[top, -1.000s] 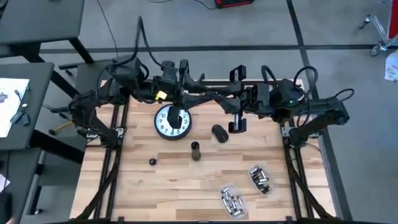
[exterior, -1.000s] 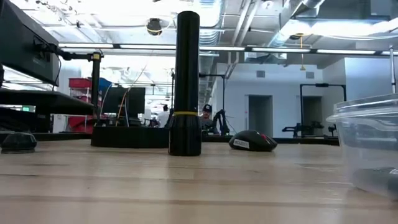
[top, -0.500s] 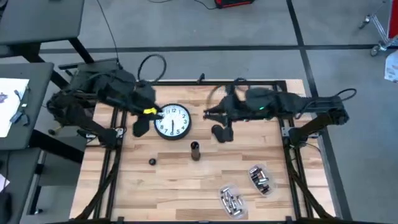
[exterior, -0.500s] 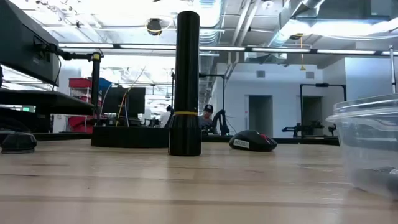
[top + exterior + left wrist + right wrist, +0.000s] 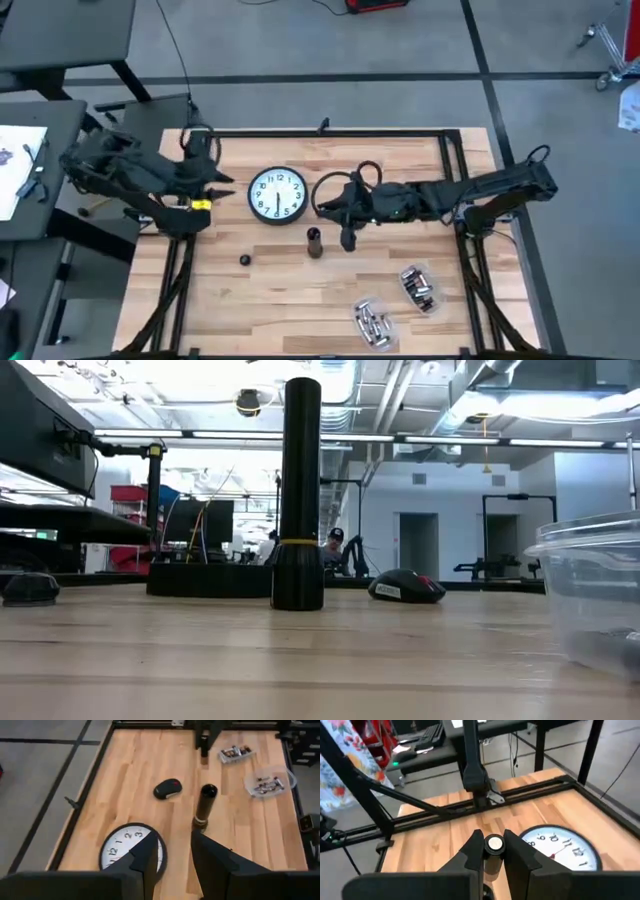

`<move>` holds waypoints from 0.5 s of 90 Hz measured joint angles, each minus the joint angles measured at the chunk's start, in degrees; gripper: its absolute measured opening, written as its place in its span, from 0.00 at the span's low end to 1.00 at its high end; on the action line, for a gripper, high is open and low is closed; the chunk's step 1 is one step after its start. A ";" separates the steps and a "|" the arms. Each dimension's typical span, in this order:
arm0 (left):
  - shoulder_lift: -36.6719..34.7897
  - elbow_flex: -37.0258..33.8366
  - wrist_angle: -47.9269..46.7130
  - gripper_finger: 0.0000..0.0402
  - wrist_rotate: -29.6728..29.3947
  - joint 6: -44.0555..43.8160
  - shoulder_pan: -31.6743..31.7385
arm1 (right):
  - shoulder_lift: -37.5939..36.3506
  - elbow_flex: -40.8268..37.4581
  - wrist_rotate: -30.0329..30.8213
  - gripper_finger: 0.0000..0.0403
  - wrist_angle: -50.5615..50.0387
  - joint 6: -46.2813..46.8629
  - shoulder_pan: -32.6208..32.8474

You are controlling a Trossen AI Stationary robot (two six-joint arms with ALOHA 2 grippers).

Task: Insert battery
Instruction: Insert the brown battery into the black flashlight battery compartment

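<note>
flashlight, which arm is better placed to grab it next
Left. The right end effector sits just beside the upright flashlight, closed on a battery. The left end effector is open and empty at the table's left edge, beyond the clock.

Two dark arms trail looped black cables; the left arm [image 5: 140, 175] bears a yellow mark.

My table [image 5: 290, 280] is pale wood in smooth planks, framed by matt black metal rails [image 5: 330, 131]. The torch [image 5: 300, 490] looks matt black. The mouse [image 5: 167, 789] is dark, slightly glossy plastic. The tubs [image 5: 266, 781] are clear plastic holding shiny metal batteries [image 5: 372, 323]. The clock [image 5: 277, 193] has a white face in a black rim.
</note>
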 joint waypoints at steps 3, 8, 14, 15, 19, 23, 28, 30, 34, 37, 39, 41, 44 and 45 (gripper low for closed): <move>-1.56 -2.84 2.30 0.24 0.04 -0.23 0.02 | 0.10 -0.56 0.42 0.08 0.65 0.58 0.06; -4.21 -7.38 5.85 0.24 0.24 -0.43 0.04 | 0.10 -1.39 1.49 0.08 0.35 0.98 0.21; -6.97 -12.82 9.82 0.24 1.06 -0.75 0.09 | 0.10 -2.26 2.38 0.08 0.87 1.90 0.64; -7.35 -13.67 10.47 0.24 1.32 -0.81 0.09 | 0.10 -2.40 2.40 0.08 0.90 2.08 0.70; -8.80 -16.84 12.97 0.24 1.91 -1.10 0.07 | 0.10 -2.96 2.37 0.08 0.85 2.41 0.82; -9.87 -19.67 15.59 0.24 2.31 -1.34 0.07 | 0.42 -3.29 2.27 0.08 0.95 3.08 0.96; -10.94 -22.92 18.13 0.24 2.88 -1.50 0.07 | 1.44 -3.28 2.38 0.08 1.37 3.78 1.25; -11.32 -24.00 18.98 0.24 2.98 -1.55 0.07 | 1.76 -3.29 2.43 0.08 1.41 3.81 1.30; -12.06 -25.92 20.84 0.24 2.96 -1.62 0.10 | 2.49 -3.36 2.39 0.08 1.96 3.81 1.31; -12.54 -27.07 22.22 0.24 2.85 -1.72 0.11 | 3.29 -3.36 2.40 0.08 3.37 3.73 1.32; -12.81 -27.77 23.01 0.24 2.85 -1.79 0.11 | 3.78 -3.32 2.38 0.08 4.38 3.69 1.31; -13.02 -28.45 23.67 0.24 2.83 -1.81 0.11 | 4.19 -3.24 2.38 0.08 4.94 3.66 1.20; -13.16 -29.31 24.34 0.24 2.86 -1.83 0.13 | 4.72 -3.18 2.38 0.08 4.79 3.50 1.06; -13.19 -29.54 24.49 0.24 2.85 -1.83 0.13 | 4.89 -3.14 2.39 0.08 4.60 3.48 1.01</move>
